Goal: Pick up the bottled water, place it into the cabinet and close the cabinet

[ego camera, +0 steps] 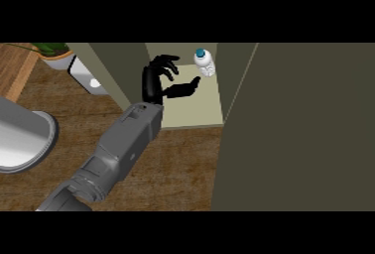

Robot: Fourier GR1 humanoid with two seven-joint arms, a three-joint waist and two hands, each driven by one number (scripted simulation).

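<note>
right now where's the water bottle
In the head view the water bottle stands on the cabinet shelf near the top centre, at the back of the open compartment, just right of the open left hand, which is not touching it.

There is only one view, taken from the robot's head and aimed steeply down. It looks over the wooden counter [168, 163] toward the open cabinet [192, 106] at the far edge, fairly close in. One grey forearm [121, 149] rises from the lower edge. The cabinet's door [307, 129] fills the whole right side.
</note>
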